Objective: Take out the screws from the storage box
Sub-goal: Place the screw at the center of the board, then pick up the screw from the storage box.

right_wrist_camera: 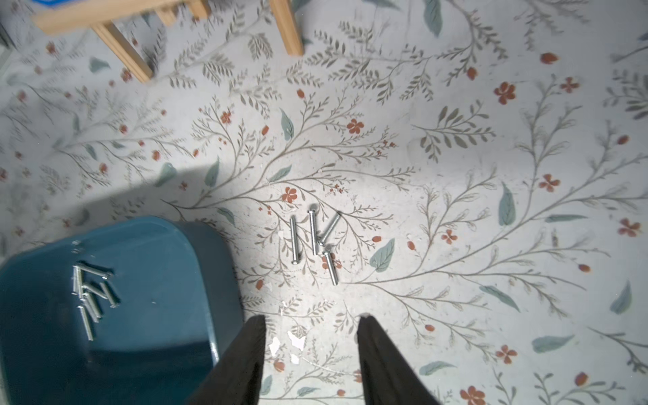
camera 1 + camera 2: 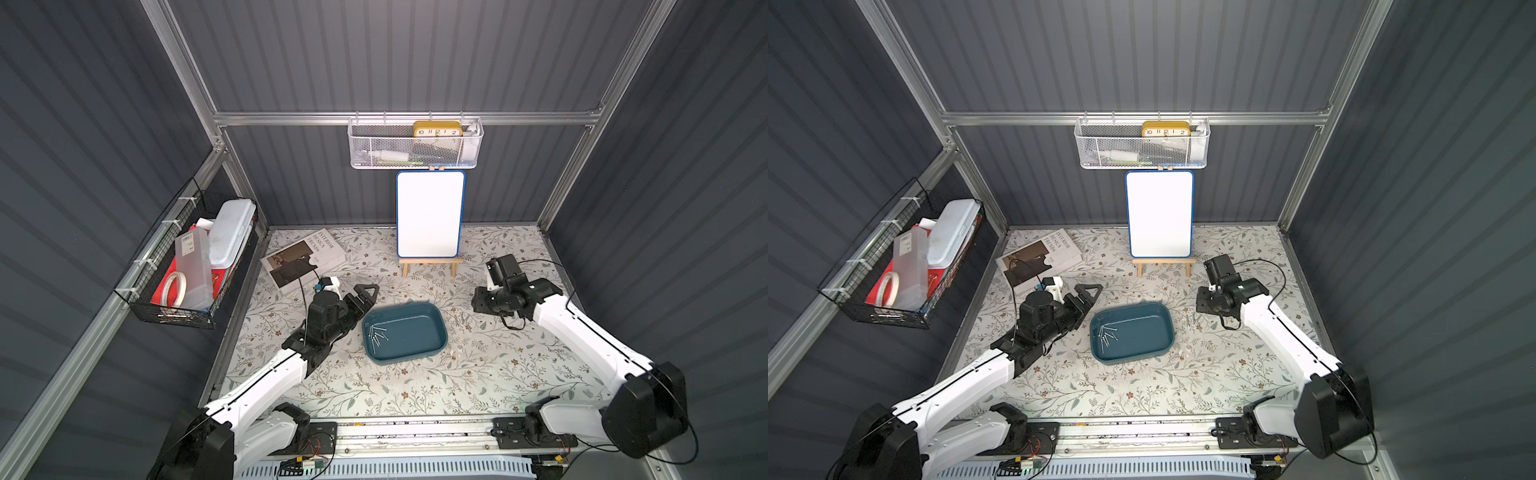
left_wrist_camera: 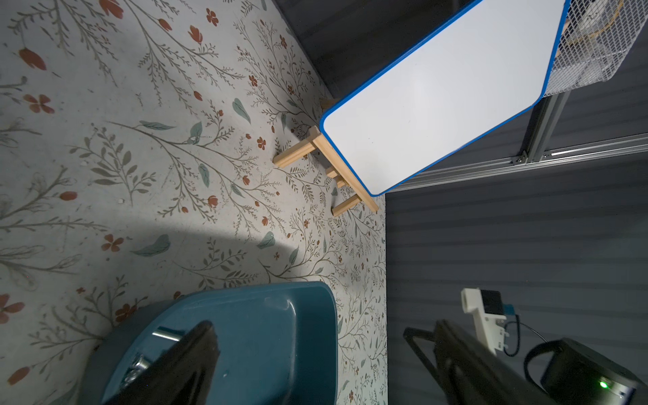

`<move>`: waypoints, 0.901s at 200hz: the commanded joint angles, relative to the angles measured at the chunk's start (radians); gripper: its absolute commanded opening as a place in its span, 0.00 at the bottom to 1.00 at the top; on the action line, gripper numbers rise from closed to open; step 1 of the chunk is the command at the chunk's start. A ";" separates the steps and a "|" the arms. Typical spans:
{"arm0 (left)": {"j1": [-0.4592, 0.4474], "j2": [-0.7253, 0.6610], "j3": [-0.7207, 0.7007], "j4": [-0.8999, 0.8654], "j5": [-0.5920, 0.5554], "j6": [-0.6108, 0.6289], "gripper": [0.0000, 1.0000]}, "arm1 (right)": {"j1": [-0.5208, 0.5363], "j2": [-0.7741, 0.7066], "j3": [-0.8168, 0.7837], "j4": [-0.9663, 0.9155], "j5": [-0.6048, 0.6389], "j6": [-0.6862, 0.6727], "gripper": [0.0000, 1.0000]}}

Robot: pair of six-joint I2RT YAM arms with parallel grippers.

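Dark grey ribbed walls on an aluminium frame close in a tabletop covered with a pale, smooth sheet printed with leaves and small red flowers. At its back a blank whiteboard stands on a little wooden easel, with a design book lying flat near the left wall. The storage box, a shallow teal plastic tray with a low rim, sits mid-table. A loose cluster of screws lies on its floor towards the end nearest the left arm. Four more screws lie on the printed sheet just beside the tray's other end, some of them touching. The right gripper hangs above the table near those four, its two black fingers partly spread with nothing between them. The left gripper hangs above the tray's far-left corner, spread wide and empty, one finger reaching over the rim. The screws look light, rigid and slick, and being round they would likely roll or skate on the glossy plastic. The ones in the tray overlap, so a pinch across the middle of a single shank, taken from the outer edge of the heap, seems the surest hold. The light tray may slide if it is nudged.
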 commanded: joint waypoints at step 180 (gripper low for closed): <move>-0.003 -0.178 -0.015 -0.141 -0.110 0.000 0.99 | 0.405 0.016 0.096 0.020 0.023 -0.076 0.78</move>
